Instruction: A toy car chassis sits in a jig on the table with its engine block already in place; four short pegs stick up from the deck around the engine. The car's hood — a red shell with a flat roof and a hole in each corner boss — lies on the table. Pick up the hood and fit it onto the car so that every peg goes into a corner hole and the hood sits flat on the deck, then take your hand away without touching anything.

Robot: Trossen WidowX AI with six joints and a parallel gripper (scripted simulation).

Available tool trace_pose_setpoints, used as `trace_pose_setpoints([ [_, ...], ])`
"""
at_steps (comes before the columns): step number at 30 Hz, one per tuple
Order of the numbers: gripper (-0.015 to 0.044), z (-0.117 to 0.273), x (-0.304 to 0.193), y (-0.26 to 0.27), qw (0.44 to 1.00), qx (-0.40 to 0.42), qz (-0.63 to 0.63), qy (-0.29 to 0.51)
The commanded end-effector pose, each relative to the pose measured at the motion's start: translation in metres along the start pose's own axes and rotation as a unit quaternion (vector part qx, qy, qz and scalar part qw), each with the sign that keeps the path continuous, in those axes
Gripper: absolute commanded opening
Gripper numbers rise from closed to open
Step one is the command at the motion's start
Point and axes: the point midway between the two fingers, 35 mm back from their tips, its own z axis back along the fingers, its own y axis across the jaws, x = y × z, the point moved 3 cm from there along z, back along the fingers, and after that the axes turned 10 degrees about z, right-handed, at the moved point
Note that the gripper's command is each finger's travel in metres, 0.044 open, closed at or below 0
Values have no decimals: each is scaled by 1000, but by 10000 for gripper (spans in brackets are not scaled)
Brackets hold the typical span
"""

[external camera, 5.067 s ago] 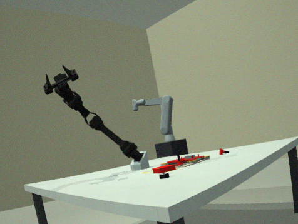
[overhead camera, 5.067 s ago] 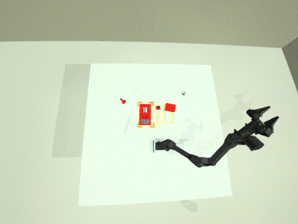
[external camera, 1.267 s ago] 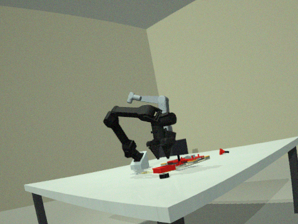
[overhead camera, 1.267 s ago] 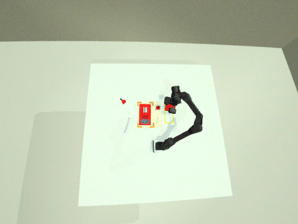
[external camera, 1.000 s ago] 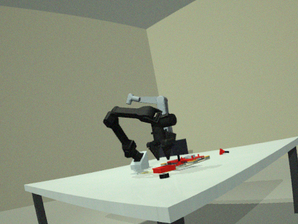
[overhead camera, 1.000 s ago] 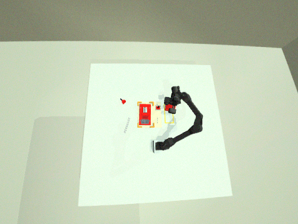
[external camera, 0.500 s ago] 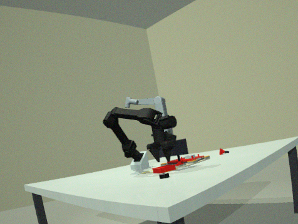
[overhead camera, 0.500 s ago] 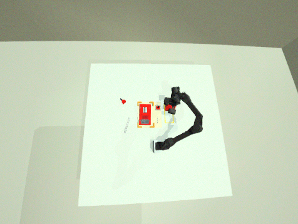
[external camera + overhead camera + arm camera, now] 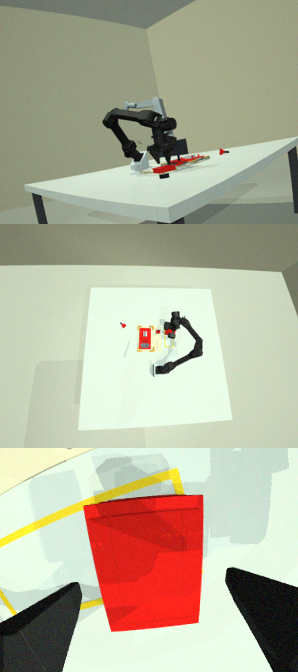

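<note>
The red hood (image 9: 167,332) (image 9: 164,169) (image 9: 150,563) lies on the table, partly over a yellow outline (image 9: 164,343) (image 9: 45,524). My gripper (image 9: 169,330) (image 9: 163,162) (image 9: 154,582) is open and empty above the hood, one finger towards each long side with a gap on both sides in the wrist view. The red car chassis (image 9: 140,340) (image 9: 179,162) sits between the orange corners of the jig (image 9: 138,326). A pale block (image 9: 144,333) (image 9: 188,156) is on its deck. The pegs are too small to make out surely, and the hood's corner holes cannot be seen.
A small red piece (image 9: 158,331) is on a cream patch between chassis and hood. A red and black item (image 9: 123,325) (image 9: 221,151) lies beyond the jig. A black round object (image 9: 164,176) is near the hood. A dark panel (image 9: 183,147) and a grey arm (image 9: 159,106) show behind.
</note>
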Motion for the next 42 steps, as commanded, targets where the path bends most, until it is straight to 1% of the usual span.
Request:
trace_pose_setpoints([
  [1,440,-2,0,1,1000,0,3,2],
  [42,440,-22,-1,2,1000,0,3,3],
])
